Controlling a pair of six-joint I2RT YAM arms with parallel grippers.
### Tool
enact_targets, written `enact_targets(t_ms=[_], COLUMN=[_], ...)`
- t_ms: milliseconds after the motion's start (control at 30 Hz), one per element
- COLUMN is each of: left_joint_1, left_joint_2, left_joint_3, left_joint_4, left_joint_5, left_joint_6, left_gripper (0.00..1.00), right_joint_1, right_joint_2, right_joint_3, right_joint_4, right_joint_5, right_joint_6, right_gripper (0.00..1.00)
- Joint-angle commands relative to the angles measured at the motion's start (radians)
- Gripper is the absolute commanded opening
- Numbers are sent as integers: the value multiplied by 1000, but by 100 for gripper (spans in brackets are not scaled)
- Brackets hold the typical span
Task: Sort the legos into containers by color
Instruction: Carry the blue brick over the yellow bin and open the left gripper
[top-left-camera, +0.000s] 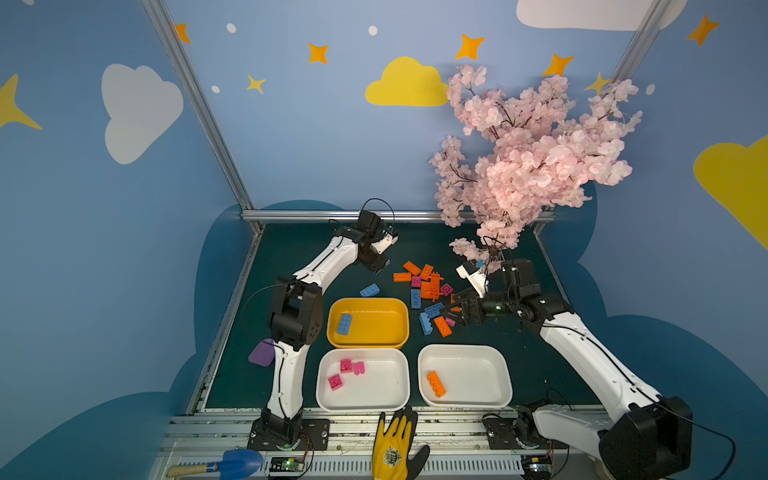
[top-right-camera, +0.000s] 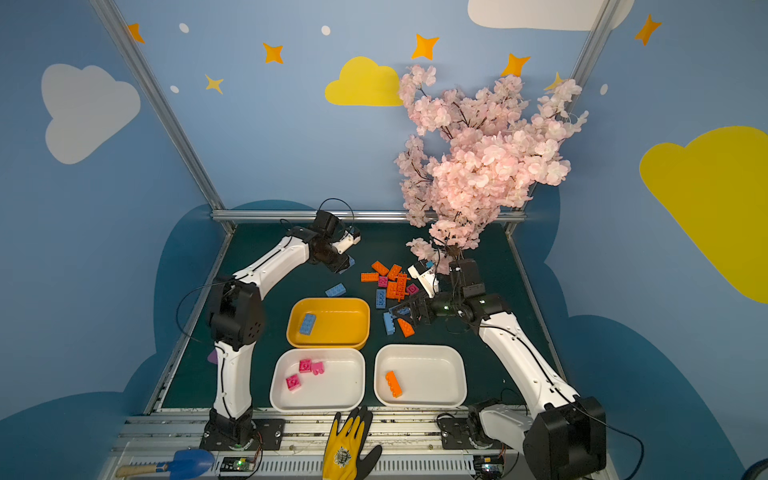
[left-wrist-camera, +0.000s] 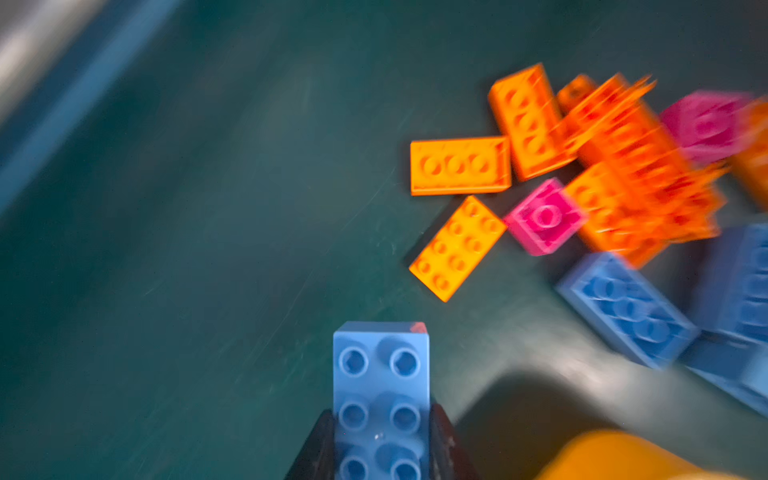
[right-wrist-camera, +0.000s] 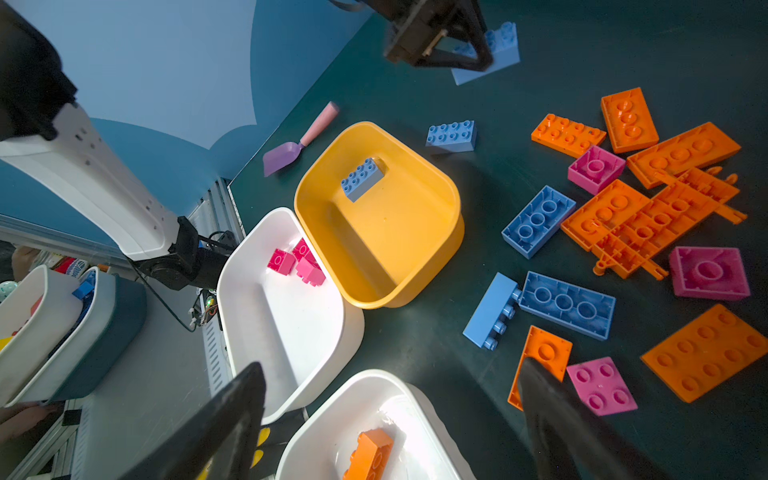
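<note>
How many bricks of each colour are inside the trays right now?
Blue bricks: 1, in the yellow tray
Pink bricks: 3, in the left white tray
Orange bricks: 1, in the right white tray
Total: 5

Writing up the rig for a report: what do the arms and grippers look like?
The left arm and right arm match: glossy white shells, boxy black joints, black bases on a silver rail. Thin black cables run along the links and loop at the wrists. Each wrist carries a small white camera. The left gripper and right gripper are black with dark tapered jaws.
</note>
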Motion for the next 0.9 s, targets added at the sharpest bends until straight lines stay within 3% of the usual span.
enact_targets(t_ms=[0, 267, 400, 600, 700, 867], left_joint_1=[-21, -87, -112, -120, -122, -120], left_joint_2=[-121, -412, -507, -495, -443, -353], left_joint_3=[-67, -381, -557, -714, -731, -688], left_joint_4=[-134, -199, -146, 4, 56, 53], left_joint_5=[21, -42, -52, -106, -123, -244], left_joint_6=[-129, -419, -593, -760, -786, -826], left_gripper=[34, 33, 34, 33, 34, 38], right_joint_1=[2, 3, 2, 3, 2, 2], right_joint_2=[9, 21, 26, 26, 22, 17], right_joint_3=[-6, -21, -27, -28, -29, -38], right_joint_4=[33, 59, 67, 65, 62, 67], right_joint_5=[-18, -35, -43, -48, -45, -42], right_joint_6=[5, 6, 11, 8, 8, 17], right_gripper=[94, 94, 94, 94, 94, 93])
